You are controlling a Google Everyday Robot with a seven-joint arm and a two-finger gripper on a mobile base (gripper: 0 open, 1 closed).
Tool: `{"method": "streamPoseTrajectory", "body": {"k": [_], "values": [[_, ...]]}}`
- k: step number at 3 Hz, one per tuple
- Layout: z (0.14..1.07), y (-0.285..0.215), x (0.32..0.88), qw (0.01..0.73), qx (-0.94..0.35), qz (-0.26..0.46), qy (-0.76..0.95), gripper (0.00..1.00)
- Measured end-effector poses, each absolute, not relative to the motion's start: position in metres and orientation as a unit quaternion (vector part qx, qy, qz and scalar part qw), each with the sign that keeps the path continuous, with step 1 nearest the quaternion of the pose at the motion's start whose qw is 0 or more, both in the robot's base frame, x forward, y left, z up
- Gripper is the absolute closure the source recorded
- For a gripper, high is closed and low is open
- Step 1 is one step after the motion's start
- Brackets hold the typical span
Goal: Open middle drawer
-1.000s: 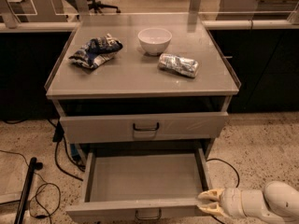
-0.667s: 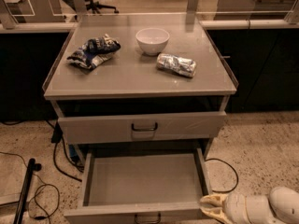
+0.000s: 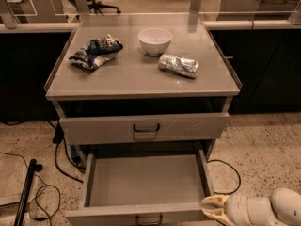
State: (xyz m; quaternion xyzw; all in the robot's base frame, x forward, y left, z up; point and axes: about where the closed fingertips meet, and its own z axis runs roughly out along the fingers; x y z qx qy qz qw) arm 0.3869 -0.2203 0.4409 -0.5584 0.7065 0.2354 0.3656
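Observation:
The middle drawer [image 3: 146, 180] is pulled far out, showing a plain grey empty inside. Its low front [image 3: 108, 217] with a small dark loop handle [image 3: 149, 219] sits at the bottom edge of the view. My gripper [image 3: 207, 207] is at the lower right, just off the drawer's right front corner, pointing left. Its two pale fingers [image 3: 215, 201] stand slightly apart and hold nothing. It is to the right of the handle and not touching it.
Above is a taller closed drawer front [image 3: 94, 128] with a bigger handle [image 3: 146, 127]. The cabinet top [image 3: 131, 74] holds a white bowl [image 3: 154, 40], a blue chip bag [image 3: 95, 51] and a silver packet [image 3: 179, 65]. Cables [image 3: 42, 192] and a black pole [image 3: 26, 192] lie on the floor at left.
The gripper has shifted slightly beside the drawer's right front corner. The drawer stays pulled out.

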Motion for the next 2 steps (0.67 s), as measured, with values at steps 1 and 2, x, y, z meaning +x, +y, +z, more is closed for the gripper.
{"method": "streamPoseTrajectory", "body": {"k": [1, 2], "values": [[0.4409, -0.2203, 0.3869, 0.366, -0.558, 0.235, 0.706, 0.28], [0.4409, -0.2203, 0.3869, 0.366, -0.558, 0.235, 0.706, 0.05]]}}
